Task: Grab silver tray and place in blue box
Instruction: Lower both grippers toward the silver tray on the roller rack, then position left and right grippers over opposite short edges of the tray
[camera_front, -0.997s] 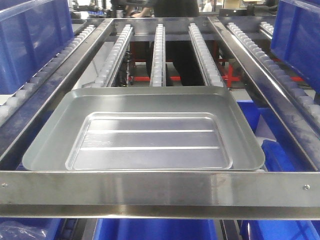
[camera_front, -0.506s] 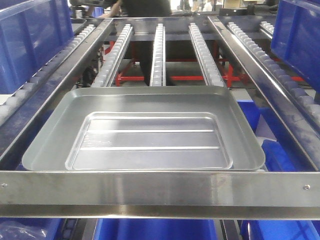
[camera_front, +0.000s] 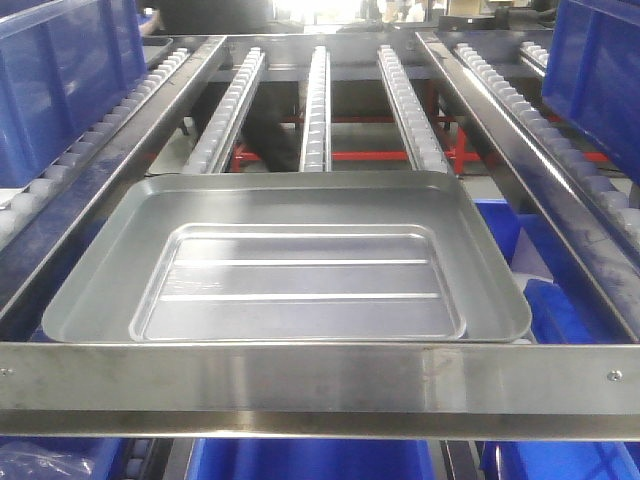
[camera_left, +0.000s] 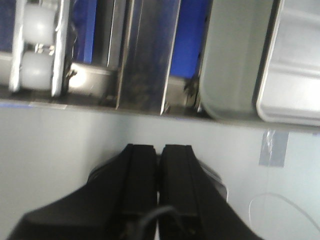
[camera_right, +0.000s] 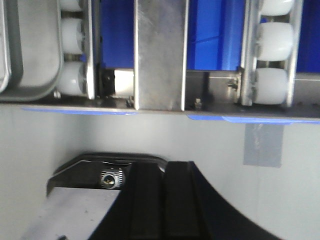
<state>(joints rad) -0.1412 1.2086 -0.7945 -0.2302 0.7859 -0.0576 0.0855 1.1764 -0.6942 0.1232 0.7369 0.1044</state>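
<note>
Presently left gripper and right gripper are pressed together, empty. Unless they are opened, the tray at 12 o'clock could be shoved, not gripped.

The front rail hides the near rim of the silver tray. The blue crate at left is cut by the edge. My left wrist view is blurred, and my left pincer runs off its bottom edge.

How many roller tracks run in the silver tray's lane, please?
3: the left roller track, the middle roller track and the right roller track, all passing under the silver tray, which hides their near ends.
</note>
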